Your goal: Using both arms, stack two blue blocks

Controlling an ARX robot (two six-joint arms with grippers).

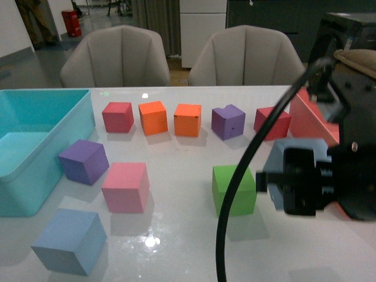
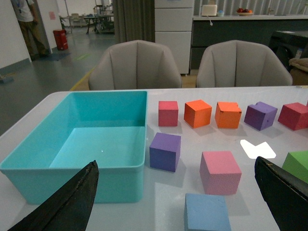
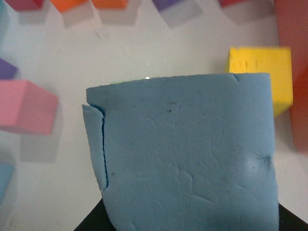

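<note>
One blue block point(image 1: 69, 241) lies on the white table at the front left; it also shows in the left wrist view point(image 2: 207, 214). My left gripper point(image 2: 175, 199) is open and empty, high above the table and well back from this block, with its black fingers point(image 2: 72, 207) spread wide to either side. My right gripper point(image 1: 282, 176) is shut on the other blue block point(image 1: 296, 154) and holds it above the table at the right, next to the green cube. In the right wrist view this block point(image 3: 187, 154) fills most of the frame and hides the fingers.
A teal bin point(image 1: 35, 117) stands at the left. A purple cube point(image 1: 83, 161), a pink cube point(image 1: 125, 187) and a green cube point(image 1: 234, 189) lie mid-table. A row of red, orange and purple cubes point(image 1: 188, 120) lies behind. A red bin point(image 1: 311, 120) and a yellow cube point(image 3: 262, 72) are at the right.
</note>
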